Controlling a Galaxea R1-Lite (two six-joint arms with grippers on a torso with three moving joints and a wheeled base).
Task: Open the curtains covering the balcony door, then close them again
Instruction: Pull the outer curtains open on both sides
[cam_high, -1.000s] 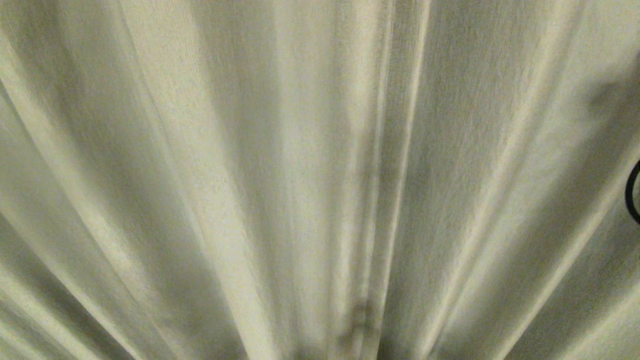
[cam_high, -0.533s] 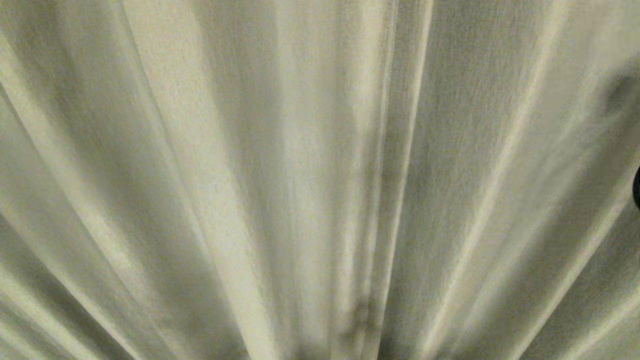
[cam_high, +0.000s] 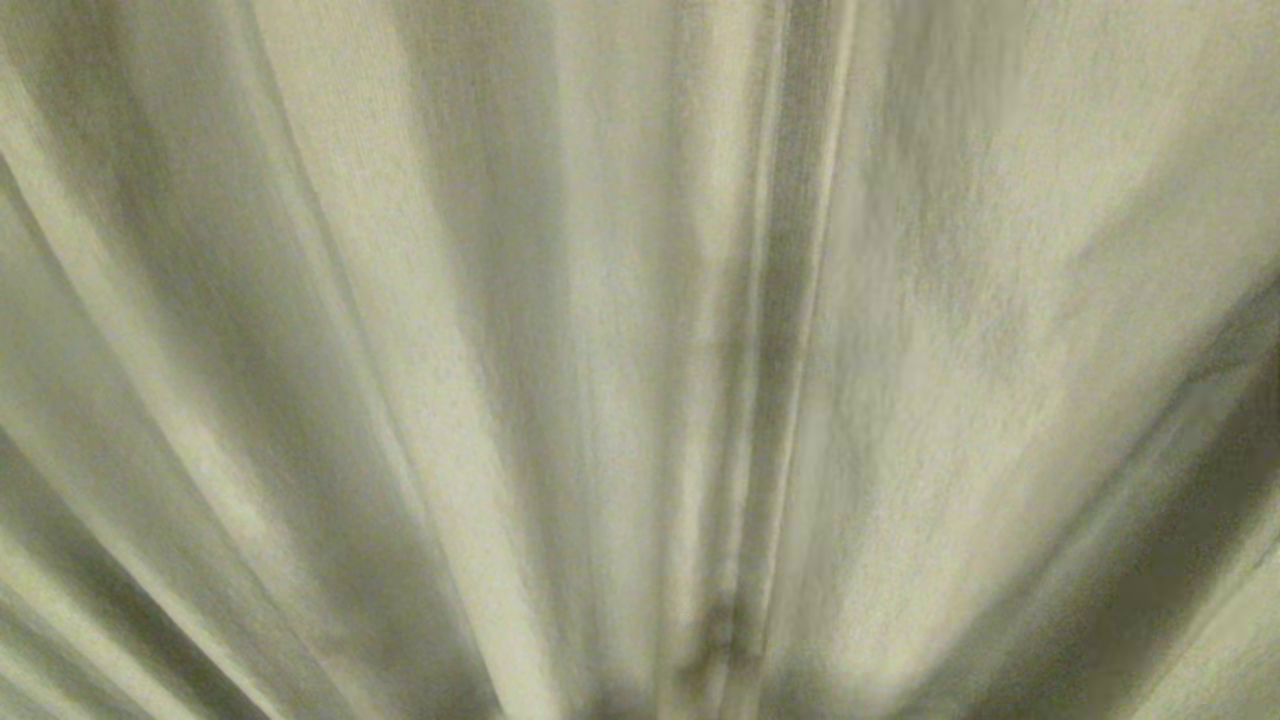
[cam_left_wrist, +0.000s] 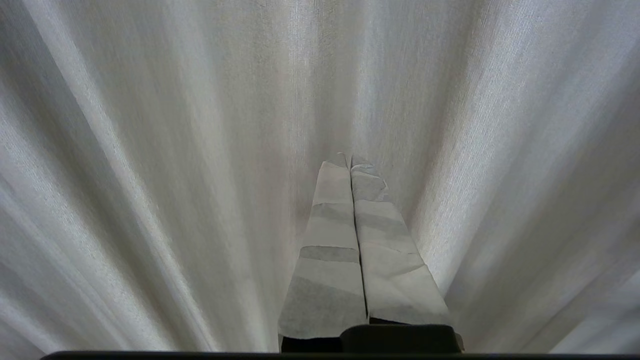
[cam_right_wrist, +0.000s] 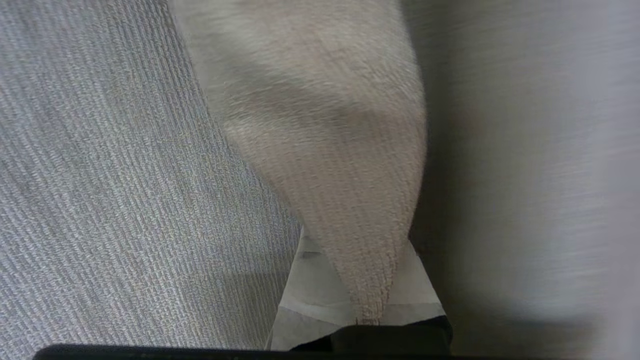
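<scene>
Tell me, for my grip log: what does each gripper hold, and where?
The right gripper pinches a fold of the curtains between its fingers. The left gripper is shut on nothing.

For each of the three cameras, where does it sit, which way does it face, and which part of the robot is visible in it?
Head view: on the robot's head, facing the curtains close up; no part of the robot shows.
Left wrist view: behind the left tool, shut and empty, pointing at the pleats.
Right wrist view: behind the right tool, shut on a fold of the curtains.
Shared: all three views show only the curtains; the balcony door is hidden.
</scene>
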